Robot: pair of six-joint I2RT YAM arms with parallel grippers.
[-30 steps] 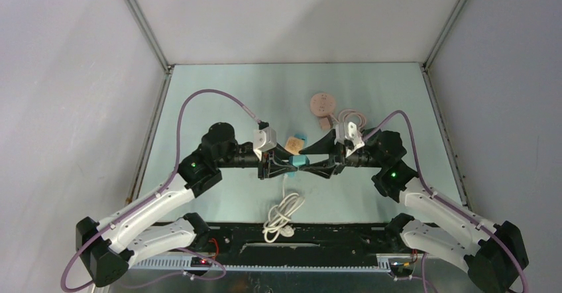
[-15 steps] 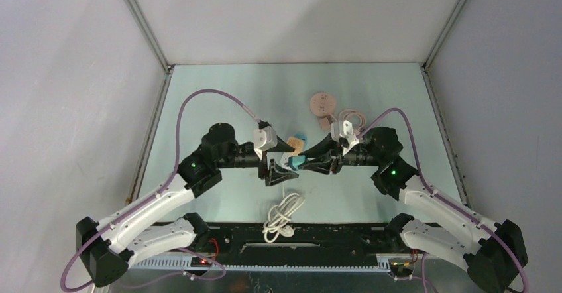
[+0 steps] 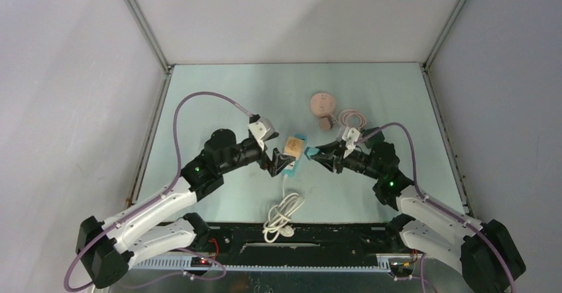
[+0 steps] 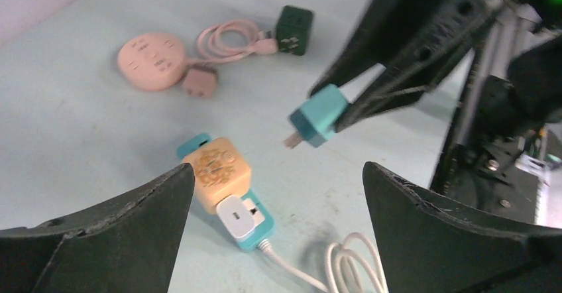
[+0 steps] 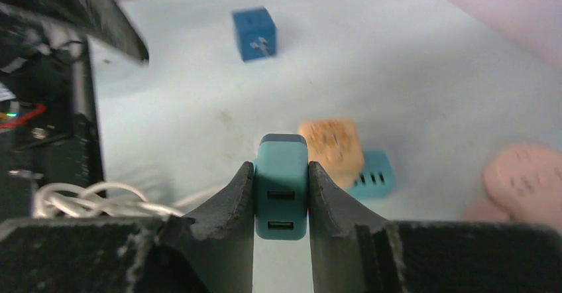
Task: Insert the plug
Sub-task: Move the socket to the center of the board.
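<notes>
While the right gripper (image 5: 281, 174) stands clamped on the small teal rectangular plastic plug adapter (image 5: 281, 200), its two fingers pressing the adapter's long sides, the left gripper (image 4: 277, 170) stands with its jaws spread wide and nothing between them. Item held: the teal adapter, two USB ports on the face toward the right wrist camera, metal prongs on the opposite end, raised off the pale green tabletop (image 3: 219, 101), near the strip listed next but apart from it. Item on the table, between the two grippers: one teal plastic power strip (image 4: 257, 230), lying flat, bearing an orange speckled cube adapter (image 4: 217, 177) and, just beside it, a white rectangular plug (image 4: 235, 215). From the strip's near end runs a white cord, gathered in a loose coil (image 3: 283, 215) toward the arm bases. Items at the far side of the table: one pink round puck-shaped socket hub (image 4: 151, 61); one pink cable in a small loop (image 4: 228, 38); one dusty-pink plug (image 4: 200, 81) just beside the hub; one dark green cube charger (image 4: 295, 30) at the loop's end. Item seen from the right wrist only: one blue cube adapter (image 5: 254, 33), well apart from the strip.
</notes>
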